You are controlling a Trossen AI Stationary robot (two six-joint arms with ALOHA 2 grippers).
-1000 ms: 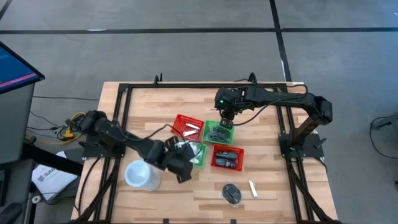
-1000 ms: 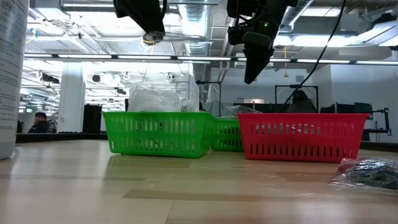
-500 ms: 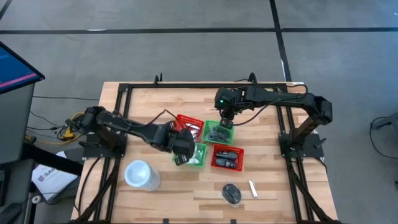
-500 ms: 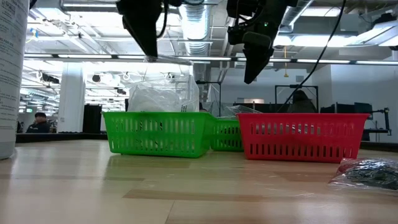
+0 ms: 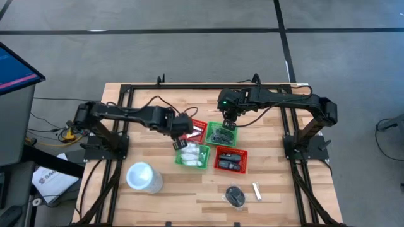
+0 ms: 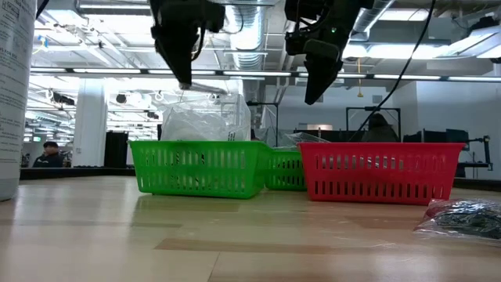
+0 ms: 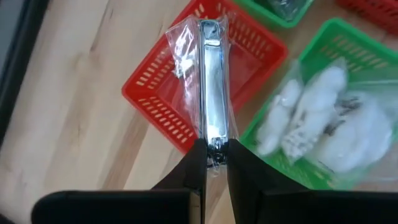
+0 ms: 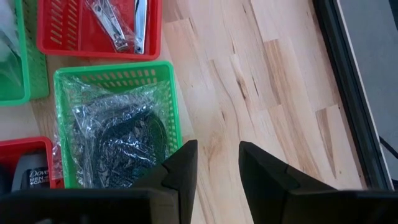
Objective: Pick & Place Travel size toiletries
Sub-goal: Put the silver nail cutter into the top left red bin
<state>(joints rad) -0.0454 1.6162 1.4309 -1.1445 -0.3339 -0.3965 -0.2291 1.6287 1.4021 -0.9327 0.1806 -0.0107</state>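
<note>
My left gripper [image 7: 216, 146] hangs over the near-left corner of a red basket [image 7: 165, 99], shut on a silvery nail clipper in clear wrap [image 7: 209, 81]. In the low view the clipper [image 6: 205, 88] juts out below the gripper [image 6: 185, 78]. White crinkly packets [image 5: 191, 153] fill the near green basket. My right gripper [image 8: 214, 168] is open above the far green basket [image 8: 112, 81], which holds black bundles in clear wrap [image 8: 118, 140]. A black bundle [image 5: 235, 196] and a silvery piece [image 5: 257, 191] lie on the table. My left gripper pinches the wrapped nail clipper by one end [image 7: 214, 140] between its two fingers, which come from above, pointing down. The clipper is lifted clear and sticks out sideways from the fingertips [image 6: 185, 75], roughly level, with its clear wrap loose around it.
Four small baskets sit together mid-table: the far red one [image 5: 191, 128] with clippers inside, another red one [image 5: 230, 159] with dark pieces, and the two green ones. A large white cup [image 5: 144, 178] stands at the near left. A black frame [image 5: 126, 94] borders the tabletop.
My left gripper has carried the wrapped clipper from beside the white cup toward the table's far edge, past the near green basket to the far red basket, turning as it went. The right arm has kept still.
</note>
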